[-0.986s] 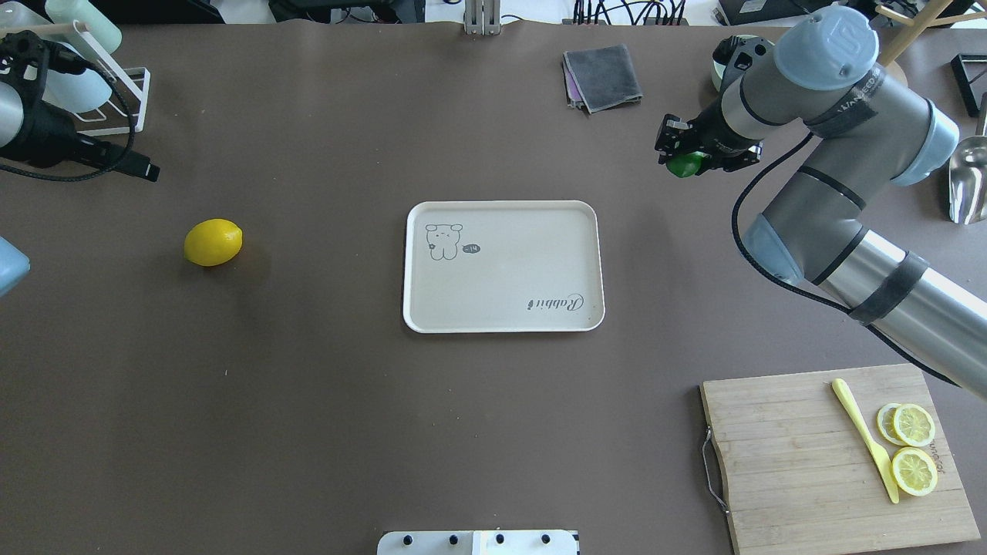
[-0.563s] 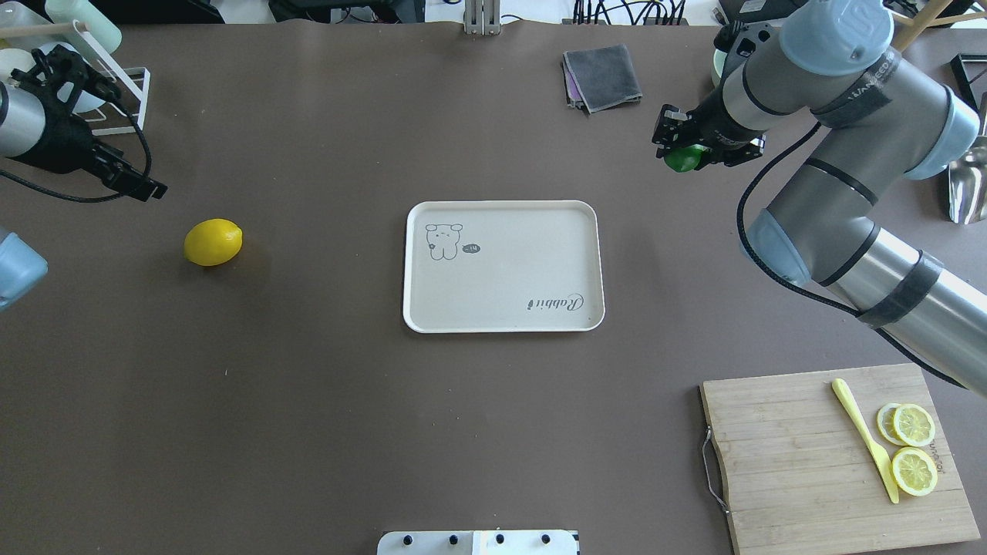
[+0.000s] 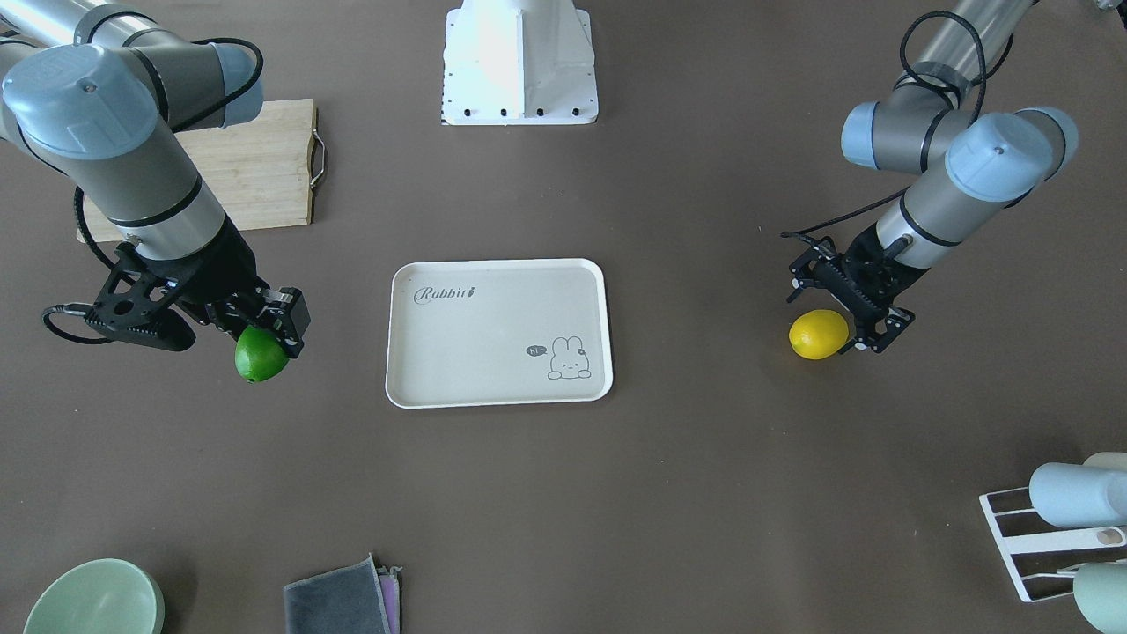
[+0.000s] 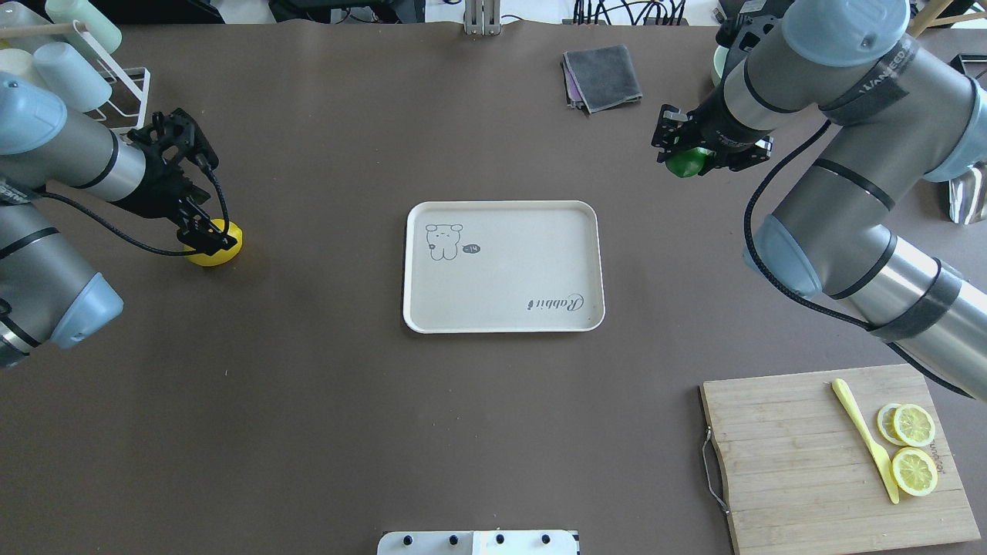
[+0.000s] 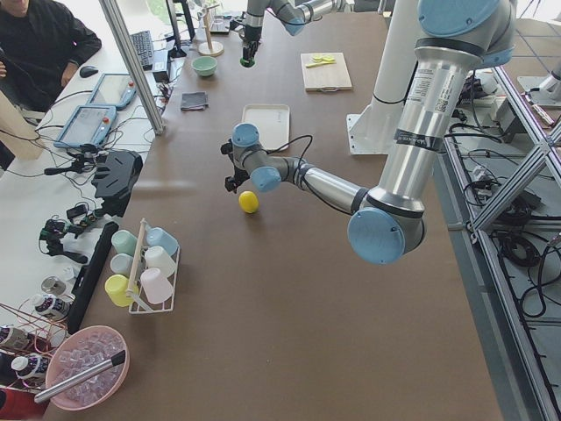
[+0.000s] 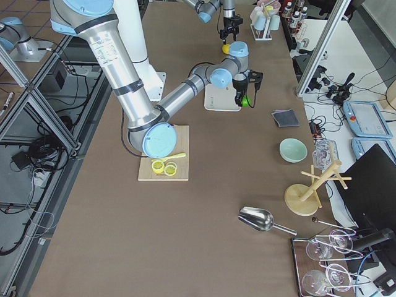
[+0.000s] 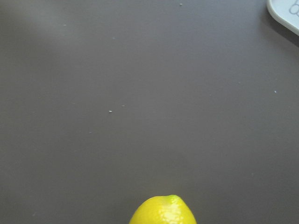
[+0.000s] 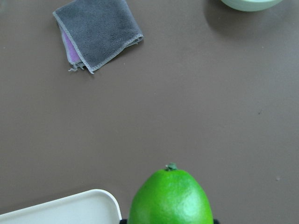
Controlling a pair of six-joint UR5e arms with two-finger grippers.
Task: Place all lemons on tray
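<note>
In the overhead view, the left gripper (image 4: 202,233) is hovering with its jaws spread directly over the yellow lemon (image 4: 224,250), which is lying on the brown table (image 4: 308,401) well to the left of the tray (image 4: 501,270). The tray is sitting bare at the centre. Beyond its far right corner, the right gripper (image 4: 688,154) is clamping the green lemon (image 4: 683,165) above the table, outside the rim.

A: Clutter check?
B: Robot's near right: wooden cutting board (image 4: 779,455) with a metal handle. On it, a yellow plastic knife (image 4: 865,439) and lemon slices (image 4: 914,471).
A: Far edge?
B: Folded grey cloth (image 4: 604,75) over something purple, mint bowl (image 3: 92,603) off to its right. White rack (image 3: 1008,528) of pastel cups far left. Metal scoop (image 6: 260,218) at right end.
</note>
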